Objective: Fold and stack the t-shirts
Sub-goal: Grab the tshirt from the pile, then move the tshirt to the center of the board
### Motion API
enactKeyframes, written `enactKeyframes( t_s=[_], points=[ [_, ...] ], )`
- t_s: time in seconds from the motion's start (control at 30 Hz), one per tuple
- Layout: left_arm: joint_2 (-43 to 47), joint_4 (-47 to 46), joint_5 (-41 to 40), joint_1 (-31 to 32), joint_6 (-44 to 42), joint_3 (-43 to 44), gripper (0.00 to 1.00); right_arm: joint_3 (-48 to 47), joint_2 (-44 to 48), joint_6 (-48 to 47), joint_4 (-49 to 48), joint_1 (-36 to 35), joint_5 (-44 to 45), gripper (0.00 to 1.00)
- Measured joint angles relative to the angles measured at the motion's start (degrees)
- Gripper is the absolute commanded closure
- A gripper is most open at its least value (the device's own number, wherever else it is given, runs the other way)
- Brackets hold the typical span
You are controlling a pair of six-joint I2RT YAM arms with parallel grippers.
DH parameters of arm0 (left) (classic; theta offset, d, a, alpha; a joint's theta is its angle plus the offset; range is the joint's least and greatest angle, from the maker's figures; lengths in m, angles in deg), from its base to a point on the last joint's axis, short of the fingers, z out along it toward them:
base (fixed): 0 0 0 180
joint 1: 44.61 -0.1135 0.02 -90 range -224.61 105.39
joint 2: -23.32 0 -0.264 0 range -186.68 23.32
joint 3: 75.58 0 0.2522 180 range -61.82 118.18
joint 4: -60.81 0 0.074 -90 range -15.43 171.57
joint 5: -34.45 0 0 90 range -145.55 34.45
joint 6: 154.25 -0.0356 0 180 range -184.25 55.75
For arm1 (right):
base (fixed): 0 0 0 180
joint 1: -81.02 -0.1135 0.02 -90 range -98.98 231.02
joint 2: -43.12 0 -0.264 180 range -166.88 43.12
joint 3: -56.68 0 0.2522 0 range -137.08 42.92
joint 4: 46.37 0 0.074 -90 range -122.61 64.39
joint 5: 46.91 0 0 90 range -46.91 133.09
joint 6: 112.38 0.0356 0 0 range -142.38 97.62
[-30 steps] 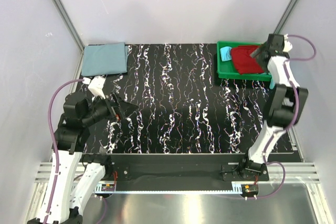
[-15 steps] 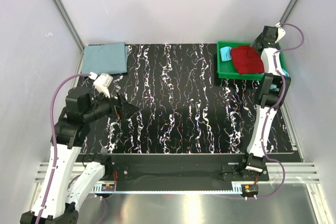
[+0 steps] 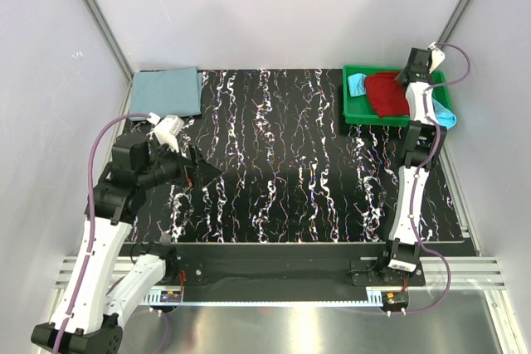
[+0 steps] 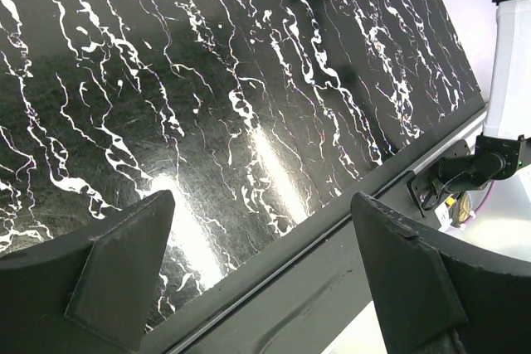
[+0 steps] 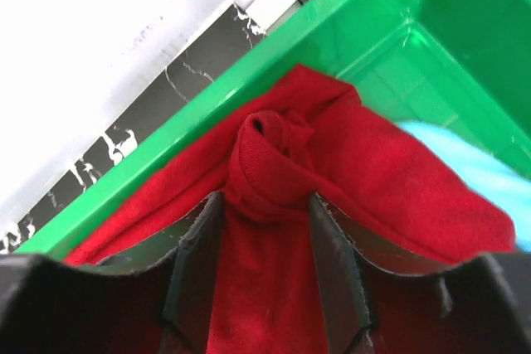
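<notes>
From above, we see the right gripper (image 3: 408, 80) down in the rigid green plastic tray (image 3: 357, 113), the deep red cloth t-shirt (image 3: 386, 95) under its jaws and a light turquoise cloth t-shirt (image 3: 356, 84) beside them. The dusty grey-blue cloth t-shirt (image 3: 166, 93) lies well apart from the left gripper (image 3: 199, 173). In our left wrist view, its jaws stand wide over the black marbled worktop (image 4: 207, 80). In our right wrist view, the jaws are closing on a bunched ridge of the deep red cloth t-shirt (image 5: 373, 180).
</notes>
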Motion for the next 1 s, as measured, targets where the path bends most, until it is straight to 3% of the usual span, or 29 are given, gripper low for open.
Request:
enactKeyframes(
  t_s=[0.1,0.13,0.23,0.4,0.47,0.67,1.0],
  points=[
    [-0.39,0.33,0.0,0.02,0.04,0.37,0.09,-1.86,-1.22,-1.62,0.0,0.0,0.48,0.81],
    [-0.66,0.55,0.0,0.0,0.09,0.68,0.09,-1.97,-1.25,-2.05,0.11,0.0,0.57,0.92],
    [-1.07,0.85,0.0,0.02,0.48,1.62,0.1,-2.19,-1.2,-2.8,0.24,0.0,0.61,1.0],
    [-1.44,0.92,-0.63,0.02,2.1,2.69,0.1,-0.76,0.92,-2.01,1.42,0.0,-0.5,1.0],
    [-1.64,0.81,-1.16,0.02,3.02,3.23,0.04,0.44,3.43,-1.27,2.51,-0.07,-0.79,1.0],
    [-1.42,0.66,-2.64,0.07,6.49,3.78,0.01,1.11,17.07,1.16,4.28,-0.42,-2.27,1.0],
    [0.74,0.39,-2.12,0.07,12.98,3.78,0.01,-8.26,38.84,0.9,3.37,-5.18,-3.58,1.0]
  ],
)
